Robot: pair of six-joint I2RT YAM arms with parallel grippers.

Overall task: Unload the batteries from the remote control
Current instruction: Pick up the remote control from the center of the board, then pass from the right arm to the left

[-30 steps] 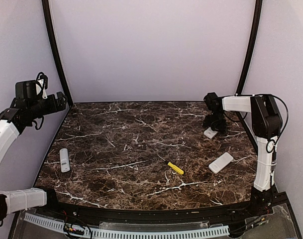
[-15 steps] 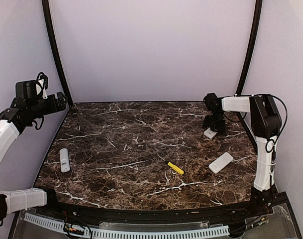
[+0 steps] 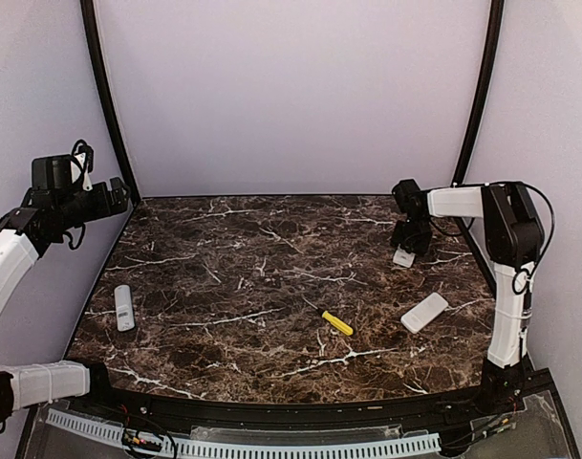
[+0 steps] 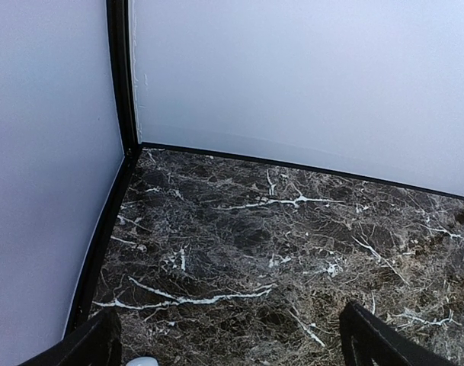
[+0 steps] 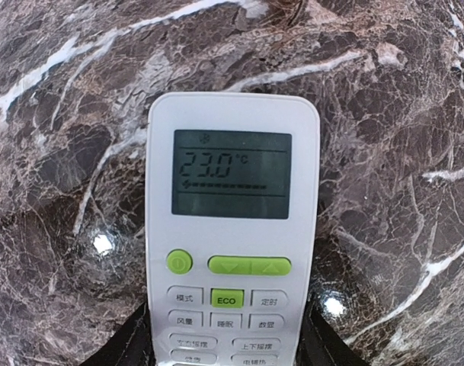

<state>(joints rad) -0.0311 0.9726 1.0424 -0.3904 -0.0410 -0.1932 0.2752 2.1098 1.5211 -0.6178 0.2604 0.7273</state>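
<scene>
Narrowed since before, R pincer [image 5: 228,332] flanks remote [image 5: 232,221] on marble table [image 3: 252,277], contact unclear; L pincer [image 4: 232,343] spread by lilac wall [image 4: 292,76].

On the table [image 3: 224,277] the screwdriver [image 3: 337,323] lies a little right of the middle, towards the front. The left remote [image 3: 124,307] lies well apart on its left by the table's left edge, the near remote [image 3: 424,312] lies near on its right, and the far remote [image 3: 403,256] lies behind it and to the right, further back than the near remote. The right gripper [image 3: 406,246] stands over the far remote with a finger [image 5: 131,345] at each long side, and the left gripper [image 3: 121,194] hangs raised, far left of and behind the screwdriver, by the table's back left corner.
</scene>
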